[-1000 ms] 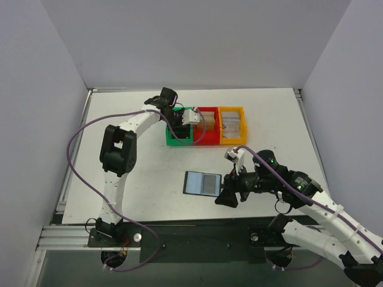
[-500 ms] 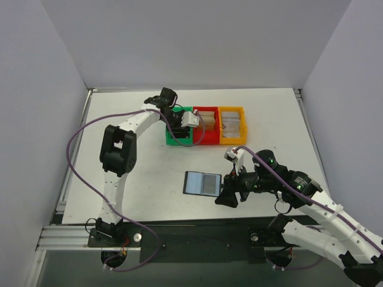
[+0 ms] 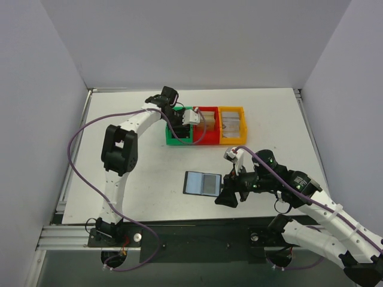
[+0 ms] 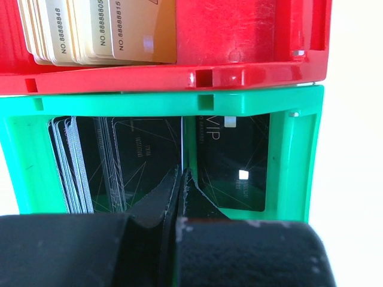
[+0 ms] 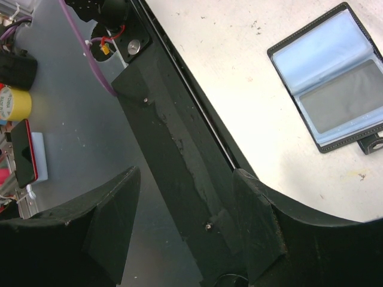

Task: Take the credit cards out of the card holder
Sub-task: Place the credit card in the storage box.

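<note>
The black card holder [image 3: 201,183] lies open on the table, grey-blue pockets up. A greyish credit card [image 3: 207,184] shows in its right pocket. The right wrist view shows the holder [image 5: 311,54] and this card [image 5: 344,104] too. My right gripper [image 3: 227,197] is open and empty just right of the holder, over the table's front edge [image 5: 185,173]. My left gripper [image 3: 178,127] hangs over the green bin [image 3: 169,140]. In the left wrist view its jaws [image 4: 181,179] are shut on a thin card [image 4: 181,143] seen edge-on.
Green, red [image 3: 206,142] and yellow [image 3: 231,141] bins stand in a row at the back middle. The green bin [image 4: 257,101] holds black cards [image 4: 119,161]. The red bin [image 4: 239,75] holds a tan stack [image 4: 102,30]. A dark frame rail [image 5: 179,149] runs below the front edge.
The left gripper has hardly moved over the green bin. The right arm and the card holder have not moved.
</note>
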Tool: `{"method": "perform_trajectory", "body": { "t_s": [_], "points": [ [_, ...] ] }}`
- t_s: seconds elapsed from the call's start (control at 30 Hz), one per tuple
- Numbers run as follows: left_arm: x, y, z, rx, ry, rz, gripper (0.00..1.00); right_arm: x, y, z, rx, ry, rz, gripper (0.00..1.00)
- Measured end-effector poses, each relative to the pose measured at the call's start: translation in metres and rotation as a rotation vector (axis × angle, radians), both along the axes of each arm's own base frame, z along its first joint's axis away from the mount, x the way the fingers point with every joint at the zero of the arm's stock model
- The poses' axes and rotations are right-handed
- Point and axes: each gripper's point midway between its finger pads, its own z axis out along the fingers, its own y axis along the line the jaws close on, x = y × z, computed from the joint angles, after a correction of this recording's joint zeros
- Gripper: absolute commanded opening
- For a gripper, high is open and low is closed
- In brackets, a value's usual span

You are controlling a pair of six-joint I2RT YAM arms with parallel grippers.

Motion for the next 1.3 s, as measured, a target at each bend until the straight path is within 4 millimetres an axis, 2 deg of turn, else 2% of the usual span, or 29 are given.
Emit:
{"method": "perform_trajectory", "body": {
  "t_s": [0.37,0.43,0.47,0.53,1.2,1.3],
  "points": [
    [0.009,-0.002,0.001,0.0,-0.017,0.044,0.0,0.001,0.0,-0.001,-0.002,0.0,-0.002,0.58],
    [0.011,-0.002,0.001,0.003,-0.022,0.055,0.07,0.001,0.0,-0.001,-0.002,0.0,-0.003,0.58],
    [0.012,-0.002,0.001,0.004,-0.026,0.059,0.16,0.001,0.0,-0.001,-0.002,0.0,-0.003,0.58],
    [0.015,-0.002,0.001,0.007,-0.036,0.071,0.22,0.001,0.0,-0.001,-0.002,0.0,-0.003,0.58],
    [0.036,0.002,0.003,0.049,-0.122,0.147,0.24,0.001,0.0,-0.001,-0.002,0.0,-0.003,0.58],
    [0.036,0.001,0.003,0.052,-0.125,0.148,0.32,0.001,0.0,-0.001,-0.002,0.0,-0.003,0.58]
  ]
}}
